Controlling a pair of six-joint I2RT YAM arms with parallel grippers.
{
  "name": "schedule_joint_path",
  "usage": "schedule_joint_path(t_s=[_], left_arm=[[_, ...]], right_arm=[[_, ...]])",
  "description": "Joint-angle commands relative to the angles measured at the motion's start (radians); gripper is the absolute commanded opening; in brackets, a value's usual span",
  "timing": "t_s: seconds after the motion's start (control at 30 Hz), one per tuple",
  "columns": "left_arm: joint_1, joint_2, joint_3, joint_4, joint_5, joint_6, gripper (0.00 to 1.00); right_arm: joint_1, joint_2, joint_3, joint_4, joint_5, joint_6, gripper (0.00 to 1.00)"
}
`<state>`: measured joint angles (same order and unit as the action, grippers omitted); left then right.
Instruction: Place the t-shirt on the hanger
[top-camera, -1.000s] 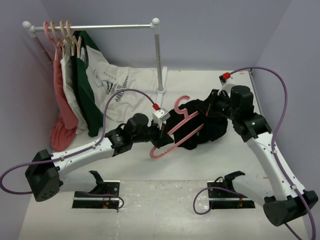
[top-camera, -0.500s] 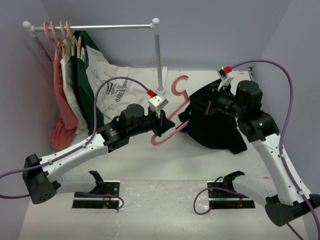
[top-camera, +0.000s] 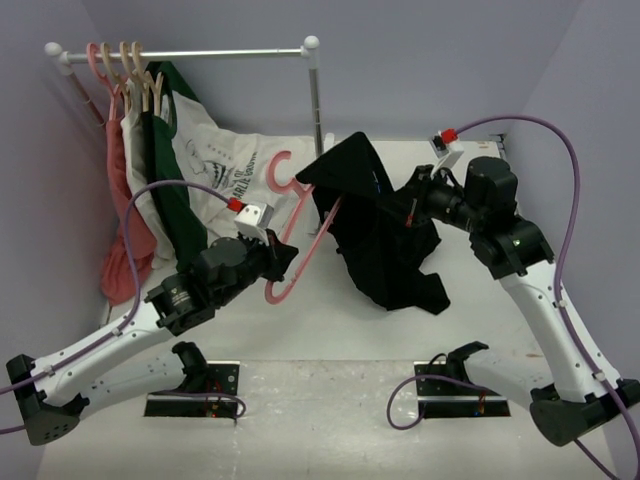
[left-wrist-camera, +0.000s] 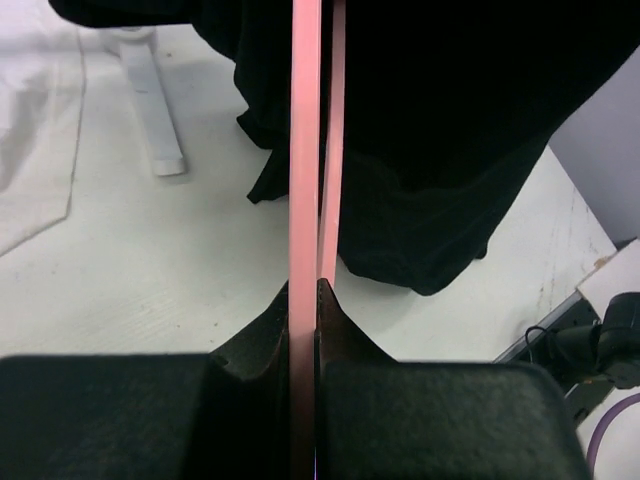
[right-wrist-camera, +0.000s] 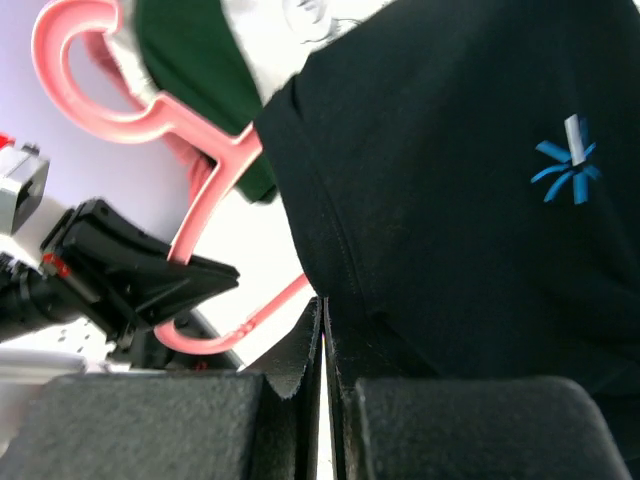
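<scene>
Grippers first — your left gripper (left-wrist-camera: 305, 300) is clamped on the slim pink plastic hanger (left-wrist-camera: 305, 150), your right gripper (right-wrist-camera: 322, 312) pinched shut on the black cloth t-shirt (top-camera: 385, 250), hoisted over the counter (top-camera: 300, 345). One hanger arm seems tucked inside; the other shoulder is not yet dressed. Cloth hides that tip — neck or hem, you can't tell.

The left arm (top-camera: 100, 350) and right arm (top-camera: 548, 310) are white links with bulky black joints, each trailing a purple cable (top-camera: 576, 190); left gripper (left-wrist-camera: 304, 295) and right gripper (right-wrist-camera: 322, 310) are matte black
</scene>
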<state>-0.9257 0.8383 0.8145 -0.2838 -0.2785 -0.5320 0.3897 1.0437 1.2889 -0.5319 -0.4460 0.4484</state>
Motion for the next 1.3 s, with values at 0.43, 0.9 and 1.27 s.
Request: schedule_joint_path(t_s=[0.43,0.9,1.27], left_arm=[[0.004,0.012,0.095,0.140,-0.097,-0.111,0.00],[0.004,0.016,-0.008,0.448,0.021,-0.010,0.00],[0.004,-0.017,-0.041,0.597,-0.005,-0.042,0.00]], right_arm=[[0.504,-0.041,-0.275,0.369,0.072,0.164,0.00],[0.643,-0.114,-0.310,0.395,0.227,0.164,0.00],[0.643,-0.092,-0.316,0.280,0.348,0.125,0.00]])
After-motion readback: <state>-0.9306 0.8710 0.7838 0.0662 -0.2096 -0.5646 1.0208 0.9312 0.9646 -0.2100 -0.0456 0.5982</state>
